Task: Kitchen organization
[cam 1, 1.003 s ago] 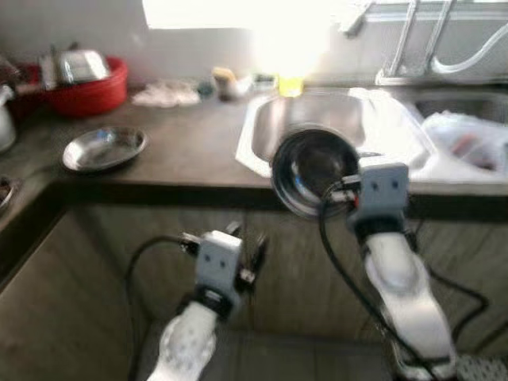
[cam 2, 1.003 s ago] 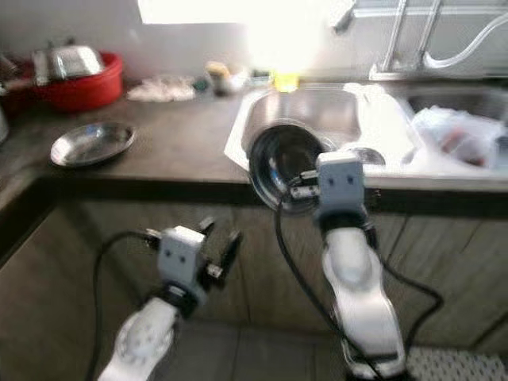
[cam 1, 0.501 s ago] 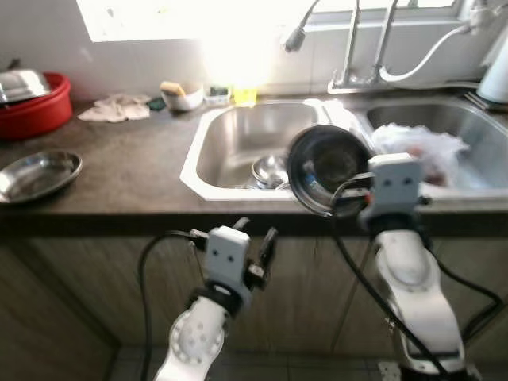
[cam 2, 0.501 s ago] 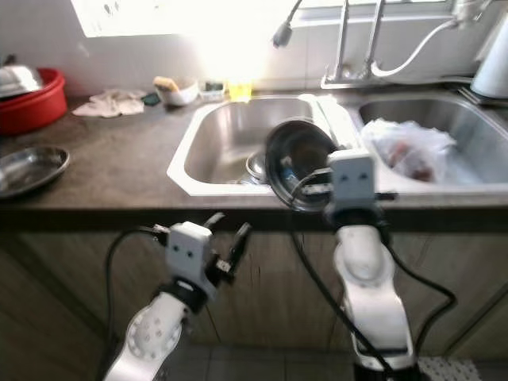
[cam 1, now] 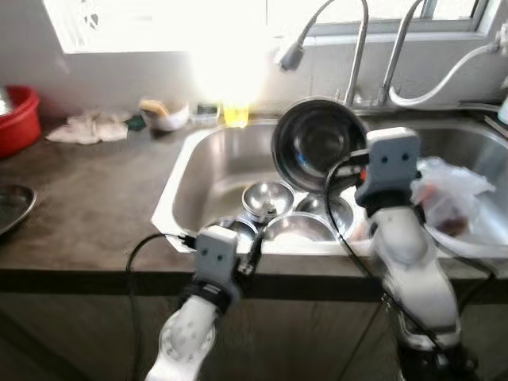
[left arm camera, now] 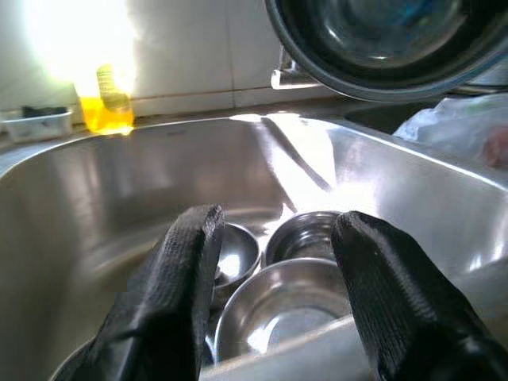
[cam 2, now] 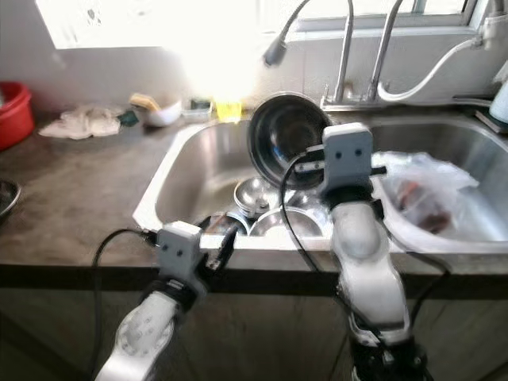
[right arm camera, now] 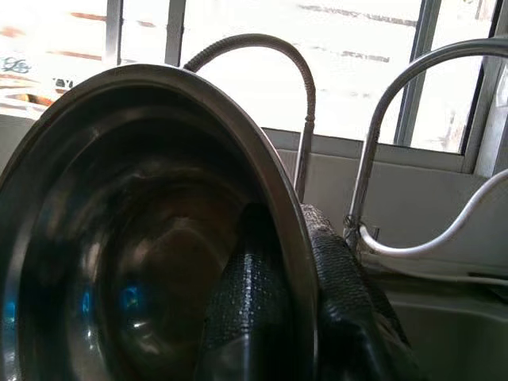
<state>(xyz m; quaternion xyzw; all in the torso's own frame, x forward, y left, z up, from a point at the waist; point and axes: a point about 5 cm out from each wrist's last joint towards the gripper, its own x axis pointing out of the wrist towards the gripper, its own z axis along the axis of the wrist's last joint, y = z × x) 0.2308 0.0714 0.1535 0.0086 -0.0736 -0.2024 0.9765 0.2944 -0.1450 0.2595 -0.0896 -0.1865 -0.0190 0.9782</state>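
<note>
Right gripper: clamped on the rim of the steel bowl, one black finger inside the rim, the other outside.
Steel bowl: held on edge above the left basin, open side facing the camera, dark inside, just in front of the taps.
Left gripper: fingers apart, nothing between them, low at the front edge of the left basin, pointing in over it.
Left basin: several small steel bowls at the bottom, packed close and touching, one shiny, others near the front wall.
Right basin: clear plastic bag with something reddish inside, just beside the right arm.
Taps: two tall curved spouts and a hose with a spray head behind the sink, under a bright window.
Yellow bottle: on the ledge behind the left basin, in strong glare.
Small white dish: on the counter beside the bottle, a sponge-like piece in it.
Cloth: crumpled, pale, on the dark counter near the wall.
Red tub: at the far left edge of the counter.
Steel plate: at the left edge, well apart from the sink, only partly in view.
</note>
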